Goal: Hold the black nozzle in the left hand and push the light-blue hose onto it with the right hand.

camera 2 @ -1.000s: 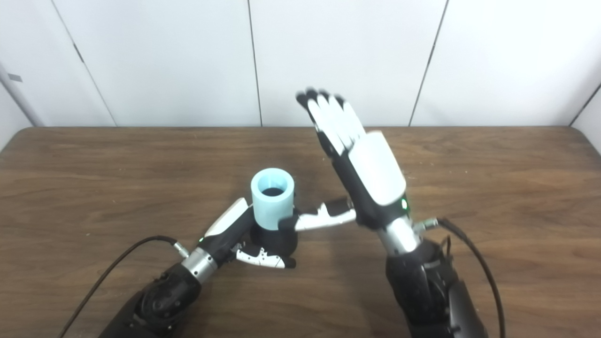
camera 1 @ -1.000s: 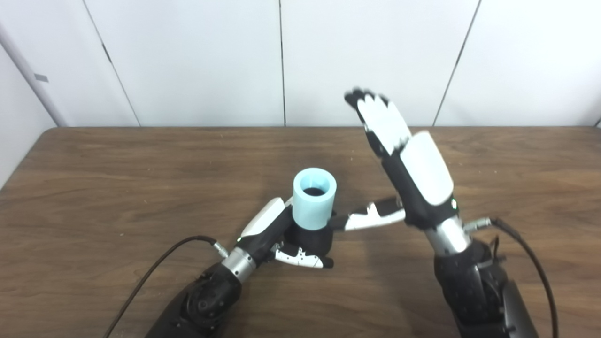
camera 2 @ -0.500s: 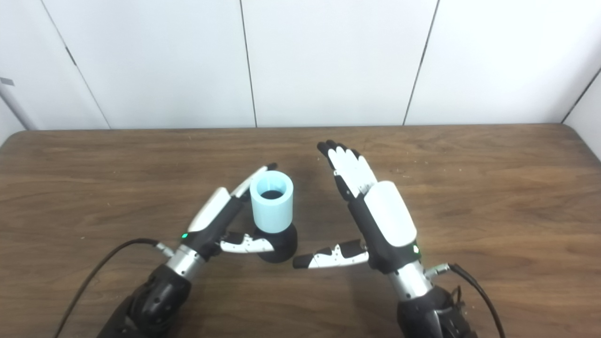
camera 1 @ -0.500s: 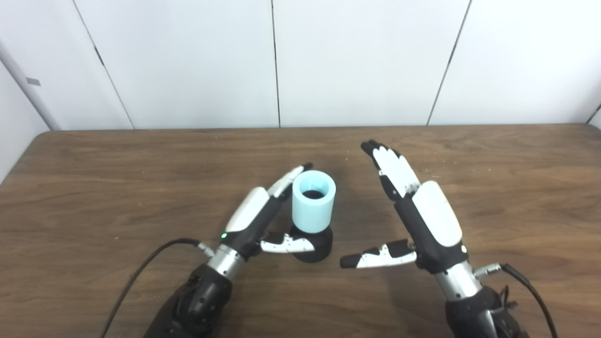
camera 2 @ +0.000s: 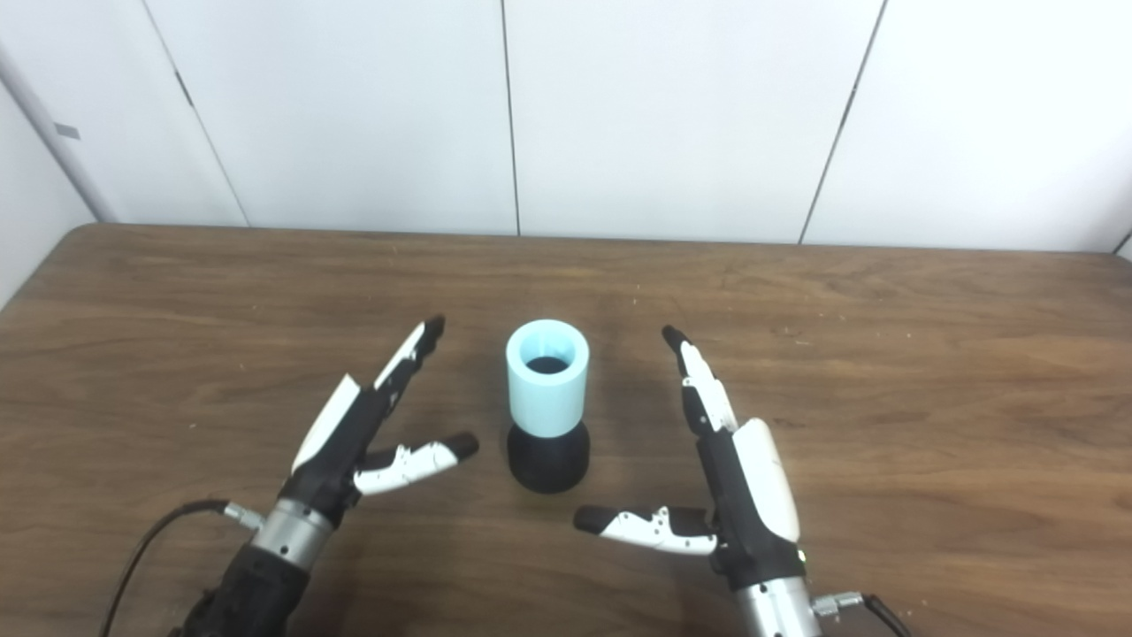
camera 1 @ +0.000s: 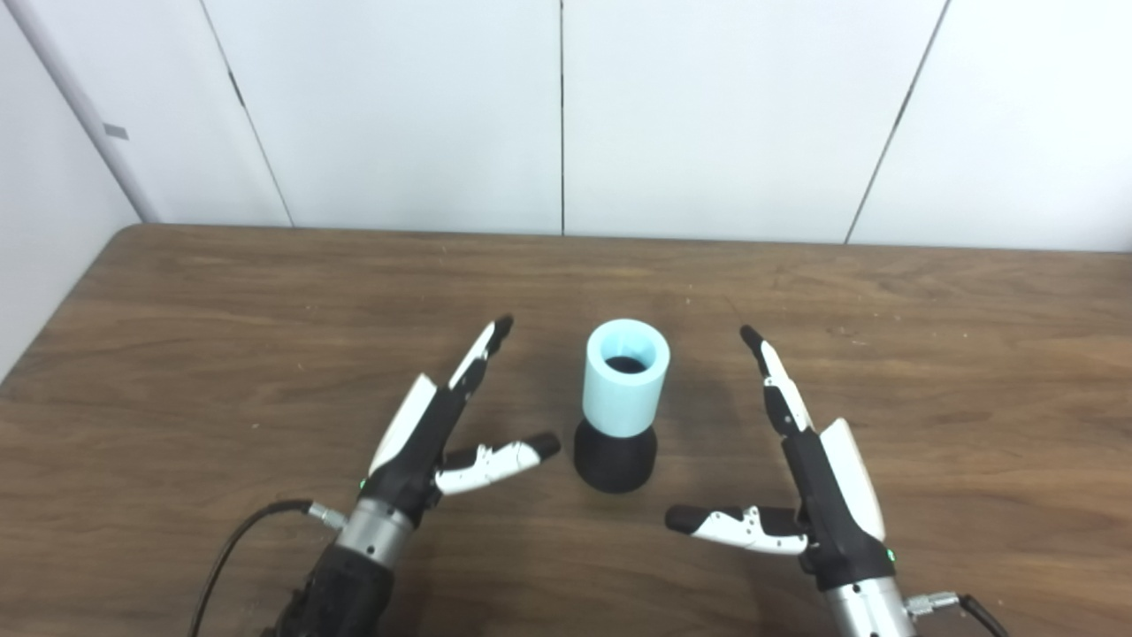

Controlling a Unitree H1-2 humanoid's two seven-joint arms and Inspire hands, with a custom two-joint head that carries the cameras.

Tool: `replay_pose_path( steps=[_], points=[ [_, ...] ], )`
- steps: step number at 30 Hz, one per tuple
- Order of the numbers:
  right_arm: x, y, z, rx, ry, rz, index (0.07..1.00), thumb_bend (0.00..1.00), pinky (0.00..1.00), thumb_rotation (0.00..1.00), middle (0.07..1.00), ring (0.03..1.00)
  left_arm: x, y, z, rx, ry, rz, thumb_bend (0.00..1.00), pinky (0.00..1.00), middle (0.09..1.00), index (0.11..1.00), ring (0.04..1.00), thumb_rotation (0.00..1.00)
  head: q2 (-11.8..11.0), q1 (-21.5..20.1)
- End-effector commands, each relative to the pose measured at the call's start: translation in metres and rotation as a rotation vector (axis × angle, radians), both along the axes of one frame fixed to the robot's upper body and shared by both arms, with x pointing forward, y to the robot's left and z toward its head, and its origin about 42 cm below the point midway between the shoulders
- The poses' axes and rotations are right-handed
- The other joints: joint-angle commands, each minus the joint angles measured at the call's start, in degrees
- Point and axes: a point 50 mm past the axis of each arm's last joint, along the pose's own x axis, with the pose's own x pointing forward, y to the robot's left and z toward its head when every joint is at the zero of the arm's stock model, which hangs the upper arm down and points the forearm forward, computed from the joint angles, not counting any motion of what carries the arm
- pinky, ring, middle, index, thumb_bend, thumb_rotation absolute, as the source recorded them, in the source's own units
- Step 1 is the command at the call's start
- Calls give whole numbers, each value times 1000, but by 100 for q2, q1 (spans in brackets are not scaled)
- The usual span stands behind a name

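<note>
The black nozzle [camera 1: 615, 456] stands upright on the wooden table [camera 1: 221, 318], with the light-blue hose [camera 1: 625, 376] seated on its top, open end up. My left hand [camera 1: 433, 429] lies open to the left of it, fingers stretched forward and thumb pointing at the nozzle, a small gap between them. On the other side my right hand [camera 1: 809, 478] is open too, edge-on, its thumb pointing left toward the nozzle's base. Neither hand touches the nozzle or the hose.
White wall panels [camera 1: 566, 115] rise behind the table's far edge. The table's left edge [camera 1: 62, 305] runs well to the left of my left arm. A black cable [camera 1: 239, 540] trails from my left wrist.
My left hand has let go of the nozzle and drawn back to the left. My right hand has come down from high above and pulled back toward me. The camera has shifted.
</note>
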Motion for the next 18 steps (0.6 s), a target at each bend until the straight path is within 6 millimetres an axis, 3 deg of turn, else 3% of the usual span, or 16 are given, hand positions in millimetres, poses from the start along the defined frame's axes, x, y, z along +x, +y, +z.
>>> replay_pose_path(
  steps=[1,2,4,7,13,18],
  points=[
    [-7,5,-6,47,31,24,1000,860,1000,602,1000,1000,-10,-5,16,-80,-33,15,918,1000,1000,1000,1000,691,-1,-6],
    [-5,8,-6,51,30,55,1000,860,1000,603,1000,1000,-18,-9,14,-115,-33,35,926,1000,1000,1000,1000,710,-7,-52],
    [-3,12,-7,49,20,100,1000,874,1000,621,1000,1000,-27,-15,8,-156,-34,65,970,975,1000,1000,996,856,-20,-72],
    [0,9,-12,77,38,127,1000,891,1000,666,1000,1000,-31,-22,1,-209,-28,105,973,963,1000,1000,1000,938,-73,-93],
    [2,-5,-16,208,135,76,1000,842,1000,917,1000,1000,-45,-28,2,-367,73,180,938,999,1000,1000,1000,974,-30,-199],
    [7,-14,-17,380,206,66,1000,783,1000,997,1000,1000,-44,-33,0,-619,226,185,885,1000,1000,1000,1000,980,-31,-127]
  ],
)
